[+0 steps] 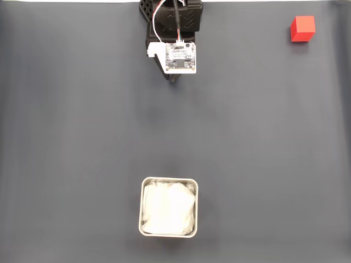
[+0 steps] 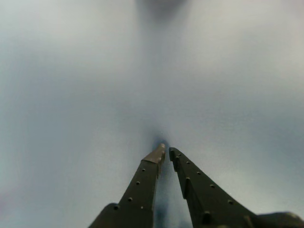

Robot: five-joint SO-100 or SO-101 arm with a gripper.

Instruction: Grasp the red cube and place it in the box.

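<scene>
Your arm (image 1: pixel 171 33): black, with a white board.
Red and white wires (image 1: pixel 159 22) feed it; your dark pincer (image 2: pixel 165 152) fingers (image 2: pixel 142 183) carry small holes.

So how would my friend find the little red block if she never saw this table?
In the fixed view, start at the big dark grey mat and go to its top right corner, right of the black arm. The red cube sits there alone, the one bright red thing, far from the white-lined box.
</scene>
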